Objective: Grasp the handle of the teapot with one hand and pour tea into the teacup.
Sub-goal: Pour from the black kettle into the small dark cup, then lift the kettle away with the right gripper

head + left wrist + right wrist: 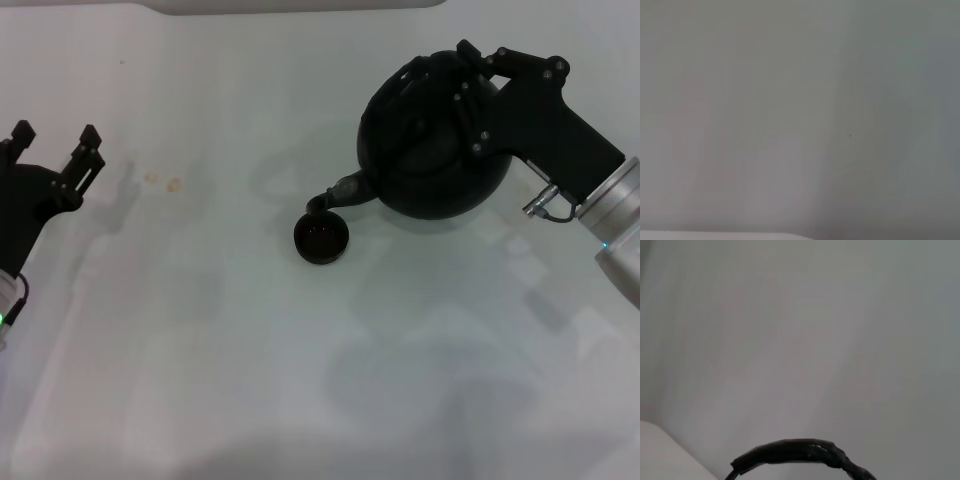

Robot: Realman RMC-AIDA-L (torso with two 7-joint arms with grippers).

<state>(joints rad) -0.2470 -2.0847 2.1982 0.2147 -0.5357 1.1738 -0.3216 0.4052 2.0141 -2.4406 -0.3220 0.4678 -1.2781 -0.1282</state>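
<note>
The black teapot (432, 155) hangs tilted over the white table, right of the middle in the head view. Its short spout (338, 192) dips down and ends just above the small dark teacup (321, 238). My right gripper (468, 92) comes in from the right and is shut on the handle (795, 452) at the pot's top. That handle shows as a black arc in the right wrist view. The cup's inside looks dark, and I cannot tell whether tea is flowing. My left gripper (55, 140) stands open at the far left, away from both.
Two small brownish stains (165, 181) mark the table (200, 350) between the left gripper and the cup. A white object (300, 5) lies along the far edge. The left wrist view shows only plain pale surface.
</note>
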